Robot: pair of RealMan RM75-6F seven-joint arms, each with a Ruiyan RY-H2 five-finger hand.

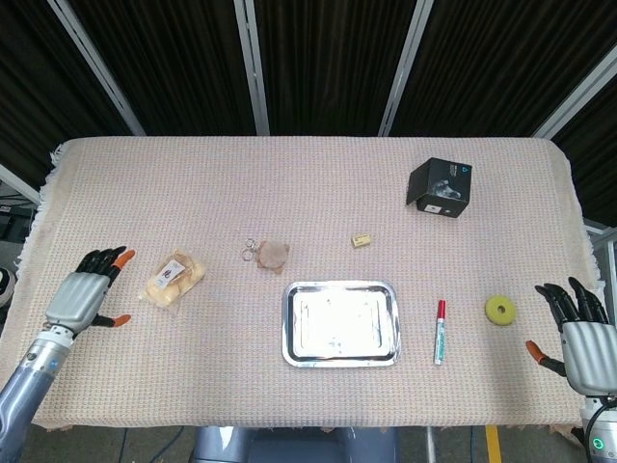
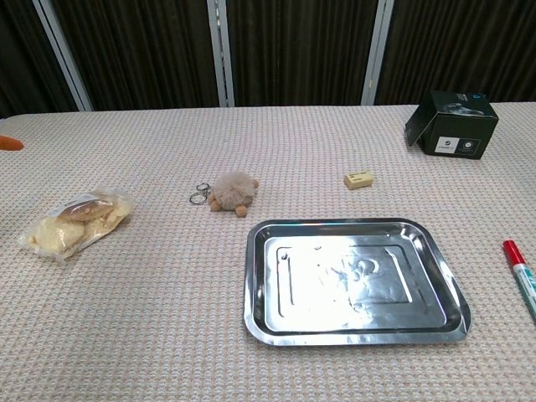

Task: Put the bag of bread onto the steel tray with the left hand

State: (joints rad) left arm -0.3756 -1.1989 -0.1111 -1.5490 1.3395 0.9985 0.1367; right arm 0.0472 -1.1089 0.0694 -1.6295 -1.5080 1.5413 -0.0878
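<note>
The clear bag of bread [image 1: 174, 278] [image 2: 75, 222] lies on the cloth at the left. The steel tray [image 1: 340, 322] [image 2: 356, 282] sits empty near the front middle. My left hand [image 1: 90, 296] hovers open just left of the bag, apart from it, fingers spread; in the chest view only an orange fingertip [image 2: 8, 143] shows at the left edge. My right hand [image 1: 576, 328] is open at the table's right front corner, holding nothing.
A plush keychain [image 1: 271, 254] lies between bag and tray. A small beige block [image 1: 362, 240], a black box [image 1: 440, 188], a red marker [image 1: 440, 331] and a yellow tape roll [image 1: 499, 310] lie on the right half. Woven cloth [image 1: 241, 183] covers the table.
</note>
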